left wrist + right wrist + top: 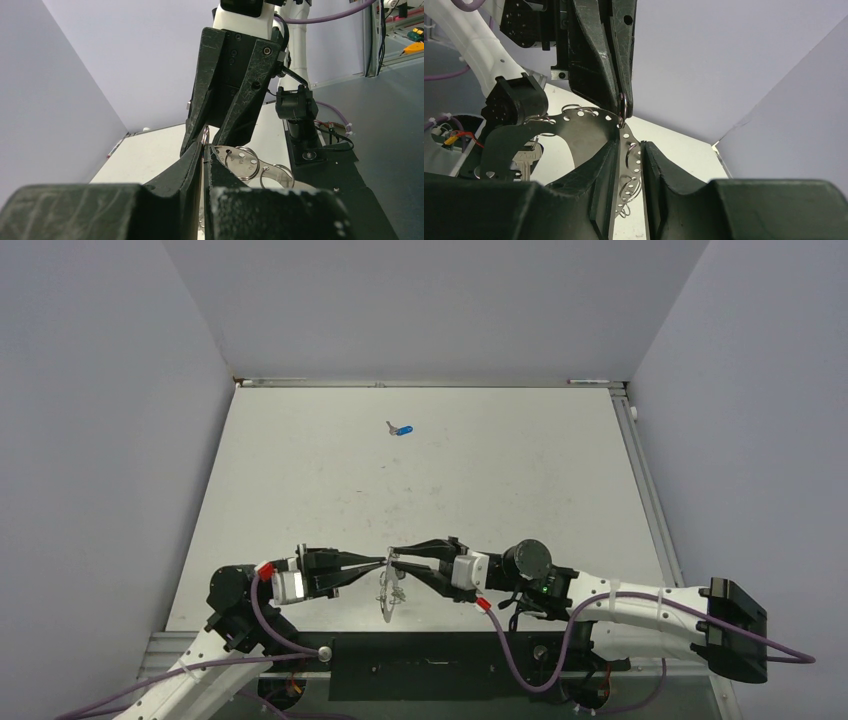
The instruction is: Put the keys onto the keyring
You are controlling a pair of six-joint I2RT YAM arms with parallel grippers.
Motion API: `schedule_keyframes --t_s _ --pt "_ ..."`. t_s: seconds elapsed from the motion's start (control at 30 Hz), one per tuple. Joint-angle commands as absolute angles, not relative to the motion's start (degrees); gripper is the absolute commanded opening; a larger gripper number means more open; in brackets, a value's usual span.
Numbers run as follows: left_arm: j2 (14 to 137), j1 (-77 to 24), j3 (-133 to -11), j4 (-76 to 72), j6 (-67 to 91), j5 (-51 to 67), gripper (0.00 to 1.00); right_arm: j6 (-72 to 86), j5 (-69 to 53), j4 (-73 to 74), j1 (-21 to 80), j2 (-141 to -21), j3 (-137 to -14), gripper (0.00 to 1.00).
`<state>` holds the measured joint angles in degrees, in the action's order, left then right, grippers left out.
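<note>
Right fingers (664, 172) astride keyring (584, 127), grip unclear; left fingers (596, 65) clenched on its upper end.

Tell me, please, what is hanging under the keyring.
A silver key hangs under the keyring, along with small split rings. The right gripper covers the key's lower end.

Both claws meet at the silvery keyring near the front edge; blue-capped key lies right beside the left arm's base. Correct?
No. The small silver key with the blue plastic cap lies far out on the white table, near the back wall, as the top external view shows. The left claw and right claw do meet at the silvery perforated metal keyring near the front edge.
</note>
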<state>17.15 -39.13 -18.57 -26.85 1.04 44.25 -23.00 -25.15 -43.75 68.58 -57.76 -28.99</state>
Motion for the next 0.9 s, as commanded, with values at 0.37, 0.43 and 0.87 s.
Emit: schedule_keyframes --t_s 0.37,0.43,0.87 --pt "17.41 -38.06 -18.72 -31.04 2.46 44.92 0.0 -19.83 -30.67 -47.81 67.85 -57.66 -30.62 0.24" --pt "17.45 -38.06 -18.72 -30.94 2.38 45.07 0.0 -19.66 -30.76 -47.81 67.85 -57.7 -30.82 0.24" --pt "17.49 -38.01 -18.81 -29.35 1.52 45.41 0.0 -19.78 -30.66 -47.37 67.85 -58.62 -32.41 0.23"
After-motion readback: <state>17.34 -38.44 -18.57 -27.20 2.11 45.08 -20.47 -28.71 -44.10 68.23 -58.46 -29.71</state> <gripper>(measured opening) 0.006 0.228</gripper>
